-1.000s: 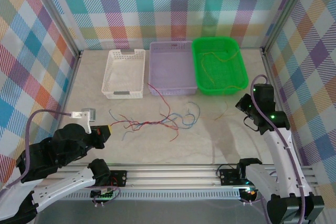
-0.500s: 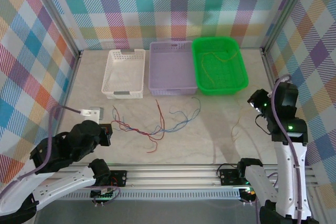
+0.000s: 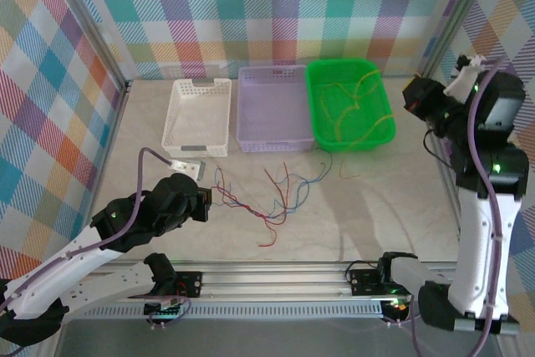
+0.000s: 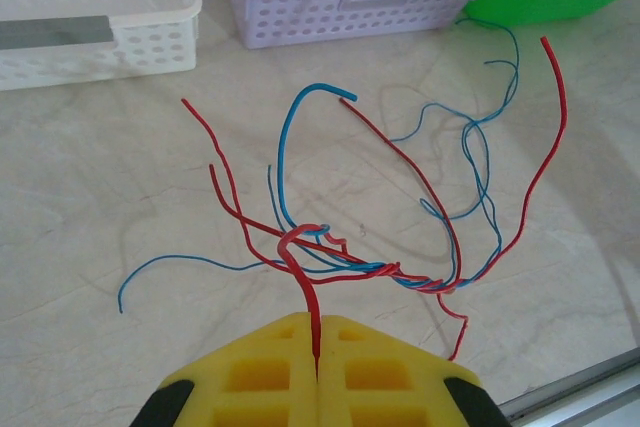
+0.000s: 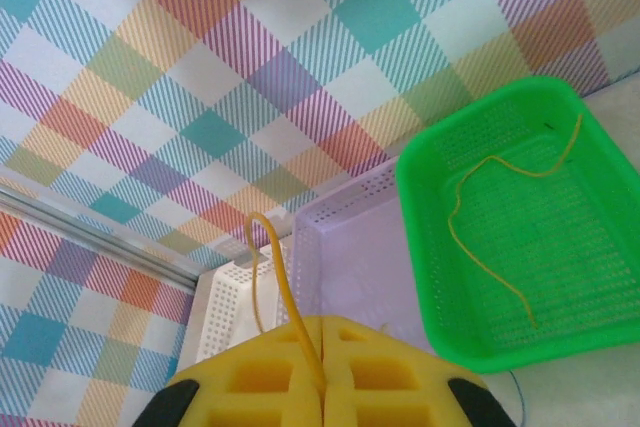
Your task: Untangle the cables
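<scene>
**A:** While the overhead view is up, where do the cables [image 3: 267, 194] lie?

**B:** On the surface [image 3: 368, 215], just in front of the purple basket [image 3: 276, 145]. Red and blue strands, loosely tangled. Several loose ends splay toward that basket's front wall.

**A:** Left pincer [image 3: 206, 198]?

**B:** In front of the purple basket and off to its left, well above the surface. Wrist view: yellow fingers [image 4: 250, 372] pressed together, a red cable [image 4: 300, 282] clamped in the seam. That strand rises from the seam, hooks over, then runs into the knot. There red and blue twist round each other for a short stretch. One blue end trails off alone to the left.

**A:** Right pincer [image 3: 412, 96]?

**B:** Raised, well to the right of the purple basket, past the far side of the green basket [image 3: 351, 145]. Fingers closed on a yellow-olive cable [image 5: 268, 247]. It arches up out of the seam and bends back down.

**A:** Anything in the baskets?

**B:** Green one, just right of the purple basket, holds yellow-olive strands [image 3: 351, 104] looped across its floor. White basket [image 3: 196, 150] stands just left of the purple one. Can't tell whether the held cable reaches the green basket.
</scene>
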`<action>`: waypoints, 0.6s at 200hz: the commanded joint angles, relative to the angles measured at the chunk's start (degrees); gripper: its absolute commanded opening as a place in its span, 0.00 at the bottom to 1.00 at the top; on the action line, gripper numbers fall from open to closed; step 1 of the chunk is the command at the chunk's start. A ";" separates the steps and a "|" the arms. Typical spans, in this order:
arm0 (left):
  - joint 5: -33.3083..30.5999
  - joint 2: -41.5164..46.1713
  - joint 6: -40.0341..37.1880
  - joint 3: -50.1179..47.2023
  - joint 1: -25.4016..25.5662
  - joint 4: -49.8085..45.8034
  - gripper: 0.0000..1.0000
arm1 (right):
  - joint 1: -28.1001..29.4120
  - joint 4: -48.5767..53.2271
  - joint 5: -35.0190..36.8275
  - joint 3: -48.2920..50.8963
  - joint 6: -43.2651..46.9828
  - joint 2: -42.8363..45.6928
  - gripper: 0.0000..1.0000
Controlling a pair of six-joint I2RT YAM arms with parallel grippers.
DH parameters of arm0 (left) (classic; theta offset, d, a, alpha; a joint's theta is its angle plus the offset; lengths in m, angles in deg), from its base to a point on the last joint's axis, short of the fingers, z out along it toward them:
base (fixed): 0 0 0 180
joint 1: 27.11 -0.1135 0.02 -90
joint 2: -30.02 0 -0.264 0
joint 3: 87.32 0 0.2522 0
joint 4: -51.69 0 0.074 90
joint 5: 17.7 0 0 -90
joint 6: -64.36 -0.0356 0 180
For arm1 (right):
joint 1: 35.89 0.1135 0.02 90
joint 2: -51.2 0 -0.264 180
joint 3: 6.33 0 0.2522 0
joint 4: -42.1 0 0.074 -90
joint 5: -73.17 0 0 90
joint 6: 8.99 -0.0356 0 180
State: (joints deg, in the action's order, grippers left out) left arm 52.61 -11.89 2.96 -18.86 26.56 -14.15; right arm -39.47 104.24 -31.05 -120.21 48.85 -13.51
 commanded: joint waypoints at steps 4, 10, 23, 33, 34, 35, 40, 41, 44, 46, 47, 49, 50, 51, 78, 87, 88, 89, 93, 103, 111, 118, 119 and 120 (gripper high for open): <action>1.55 0.51 -1.47 -0.78 -0.67 3.27 0.00 | 0.67 -3.54 -2.66 -4.47 0.61 -7.15 0.00; 2.04 0.45 -1.46 -1.06 -0.64 3.67 0.00 | 1.12 -3.51 -2.46 -6.30 0.93 -9.09 0.00; 3.08 0.27 -1.49 -1.67 -0.67 4.52 0.00 | 2.42 -4.30 -1.16 -9.82 2.12 -13.11 0.00; 3.38 0.19 -1.43 -2.14 -0.67 4.96 0.00 | 2.78 -4.81 -1.14 -12.09 2.34 -16.21 0.00; 3.44 0.17 -1.43 -2.18 -0.67 5.01 0.00 | 2.78 -4.80 -1.15 -12.33 2.31 -16.36 0.00; 3.57 0.17 -1.44 -2.25 -0.67 5.07 0.00 | 2.78 -4.75 -1.20 -12.62 2.30 -16.74 0.00; 3.86 0.09 -1.47 -2.31 -0.67 5.37 0.00 | 2.91 -4.37 -1.18 -14.18 2.35 -18.48 0.00; 3.91 0.08 -1.45 -2.36 -0.67 5.43 0.00 | 2.94 -4.32 -1.13 -14.51 2.36 -18.63 0.00; 4.05 0.08 -1.49 -2.52 -0.65 5.67 0.00 | 3.10 -4.11 -1.02 -15.48 2.57 -19.75 0.00; 4.22 0.01 -1.50 -2.52 -0.67 5.73 0.00 | 3.13 -4.05 -0.91 -15.91 2.62 -20.28 0.00; 4.30 0.00 -1.51 -2.55 -0.67 5.83 0.00 | 3.13 -3.98 -0.90 -16.34 2.67 -20.46 0.00; 4.37 -0.05 -1.46 -2.66 -0.67 5.95 0.00 | 3.22 -3.90 -0.81 -16.74 2.74 -20.85 0.00; 4.38 -0.03 -1.49 -2.66 -0.67 5.99 0.00 | 3.26 -3.82 -0.77 -17.11 2.86 -21.23 0.00; 4.34 -0.02 -1.47 -2.66 -0.67 6.05 0.00 | 3.32 -3.62 -0.67 -17.78 2.93 -21.88 0.00; 5.90 -0.80 -1.41 -3.38 -0.67 7.80 0.00 | 3.84 -2.03 1.33 -25.42 4.73 -28.56 0.00; 6.24 -1.14 -1.41 -3.53 -0.67 8.17 0.00 | 3.90 -1.89 1.82 -27.30 5.22 -30.46 0.00; 6.28 -1.15 -1.38 -3.54 -0.67 8.19 0.00 | 3.91 -1.89 1.87 -27.49 5.29 -30.65 0.00; 6.30 -1.20 -1.41 -3.54 -0.63 8.25 0.00 | 3.96 -1.89 1.89 -27.67 5.36 -30.78 0.00; 6.37 -1.31 -1.43 -3.60 -0.66 8.42 0.00 | 3.99 -1.82 2.02 -28.33 5.77 -31.55 0.00; 6.58 -1.47 -1.47 -3.71 -0.65 8.78 0.00 | 4.23 -1.80 3.02 -29.69 6.53 -33.42 0.00; 6.71 -1.51 -1.52 -3.82 -0.68 9.08 0.00 | 4.43 -2.18 3.40 -29.92 7.37 -34.62 0.00; 6.86 -1.55 -1.45 -3.90 -0.63 9.33 0.00 | 4.45 -2.69 3.61 -29.75 7.91 -35.50 0.00; 6.94 -1.57 -1.45 -3.90 -0.61 9.39 0.00 | 4.49 -2.82 3.64 -29.72 8.00 -35.71 0.00; 6.98 -1.54 -1.44 -3.90 -0.64 9.42 0.00 | 4.47 -2.79 3.70 -29.71 8.04 -35.86 0.00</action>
State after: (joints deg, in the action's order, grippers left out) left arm 58.21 -13.55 2.11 -22.16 26.56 -7.70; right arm -35.49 101.96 -29.26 -148.10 53.48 -46.73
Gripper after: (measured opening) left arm 0.046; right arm 0.071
